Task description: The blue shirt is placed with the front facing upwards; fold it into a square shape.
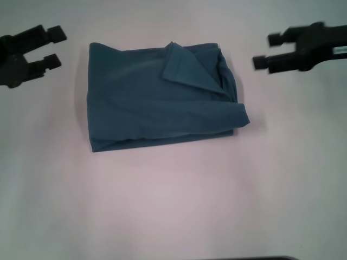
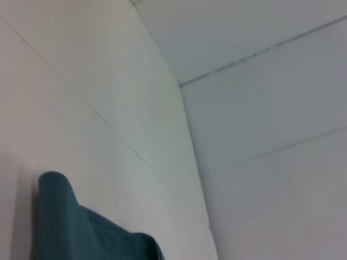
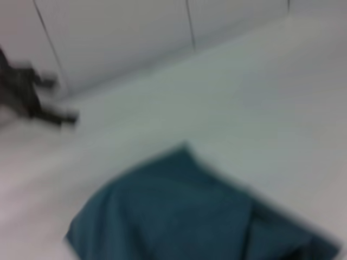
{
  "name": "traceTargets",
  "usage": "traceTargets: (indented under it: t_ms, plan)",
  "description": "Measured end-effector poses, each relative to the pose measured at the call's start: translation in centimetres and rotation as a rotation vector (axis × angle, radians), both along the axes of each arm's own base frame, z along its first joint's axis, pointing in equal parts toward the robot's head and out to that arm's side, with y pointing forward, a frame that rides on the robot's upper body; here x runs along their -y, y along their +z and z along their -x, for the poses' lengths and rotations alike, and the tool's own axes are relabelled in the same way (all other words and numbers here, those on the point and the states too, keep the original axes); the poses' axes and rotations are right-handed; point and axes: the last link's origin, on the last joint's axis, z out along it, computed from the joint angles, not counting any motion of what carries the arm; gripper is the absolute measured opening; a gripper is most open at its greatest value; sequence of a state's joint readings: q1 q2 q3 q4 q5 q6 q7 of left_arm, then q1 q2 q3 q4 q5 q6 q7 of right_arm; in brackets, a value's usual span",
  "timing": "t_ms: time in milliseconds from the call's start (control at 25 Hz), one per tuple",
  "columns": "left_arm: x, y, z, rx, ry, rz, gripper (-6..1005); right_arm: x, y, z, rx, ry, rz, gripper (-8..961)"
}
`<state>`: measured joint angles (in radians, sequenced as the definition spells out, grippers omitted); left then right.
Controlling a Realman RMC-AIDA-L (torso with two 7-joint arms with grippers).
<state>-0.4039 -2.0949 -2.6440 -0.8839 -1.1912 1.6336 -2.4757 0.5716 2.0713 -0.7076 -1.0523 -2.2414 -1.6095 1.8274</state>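
On the white worktop (image 1: 173, 206) I see the blue shirt (image 1: 157, 100) lying in the middle, folded into a compact rectangle with a loose flap turned over at its far right corner. Farther back, the left end effector (image 1: 54, 47) hovers beside the shirt's left edge with fingers apart, and the right end effector (image 1: 267, 50) is beside the right edge, also apart and holding nothing.

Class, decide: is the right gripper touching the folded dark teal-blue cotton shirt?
Apart. In the head view, bare white table shows between the open right gripper and the folded dark teal-blue cotton shirt.
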Motion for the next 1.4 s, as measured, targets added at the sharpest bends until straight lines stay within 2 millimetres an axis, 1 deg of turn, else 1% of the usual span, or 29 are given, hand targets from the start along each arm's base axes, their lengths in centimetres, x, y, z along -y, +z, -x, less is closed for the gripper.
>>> traceTargets:
  t_ms: [40, 80, 160, 240, 320, 400, 440, 520, 560, 760, 920, 1040, 1200, 1400]
  plan:
    - [0.1, 0.5, 0.2, 0.007, 0.006, -0.006, 862, -0.7, -0.8, 1.3, 0.079, -0.084, 0.104, 825]
    - [0.1, 0.5, 0.2, 0.007, 0.006, -0.006, 862, -0.7, -0.8, 1.3, 0.079, -0.084, 0.104, 825]
    - [0.3, 1.2, 0.4, 0.017, 0.006, -0.009, 862, -1.4, -1.4, 3.2, 0.166, -0.136, 0.196, 825]
    - [0.5, 1.6, 0.4, 0.022, 0.000, -0.009, 861, -2.2, -1.5, 5.1, 0.234, -0.164, 0.241, 825]
    - [0.6, 1.8, 0.3, 0.022, -0.010, -0.006, 861, -3.2, -1.3, 6.9, 0.283, -0.206, 0.238, 825]
    - [0.6, 1.8, 0.2, 0.021, -0.019, -0.004, 861, -4.1, -1.2, 8.4, 0.313, -0.231, 0.218, 826]
    - [0.6, 1.7, 0.2, 0.020, -0.026, -0.004, 861, -4.7, -1.6, 9.7, 0.347, -0.210, 0.204, 826]
    - [0.6, 1.7, 0.1, 0.020, -0.031, -0.004, 860, -4.9, -2.5, 10.7, 0.387, -0.176, 0.204, 826]
    - [0.6, 1.7, 0.0, 0.020, -0.035, -0.004, 860, -4.9, -2.5, 10.7, 0.387, -0.176, 0.204, 826]
    - [0.6, 2.0, 0.0, 0.032, -0.043, -0.016, 860, -5.1, -4.5, 12.2, 0.488, -0.119, 0.204, 826]
    - [0.9, 2.3, 0.1, 0.047, -0.043, -0.040, 859, -5.2, -5.6, 13.3, 0.481, -0.141, 0.204, 826]
    - [1.0, 2.5, 0.3, 0.051, -0.038, -0.052, 859, -5.3, -7.0, 13.4, 0.464, -0.157, 0.206, 826]
    - [1.0, 2.5, 0.3, 0.055, -0.034, -0.050, 859, -5.8, -9.2, 13.0, 0.446, -0.168, 0.176, 825]
    - [0.8, 2.5, 0.2, 0.066, -0.032, -0.052, 859, -6.1, -11.4, 12.5, 0.422, -0.179, 0.148, 825]
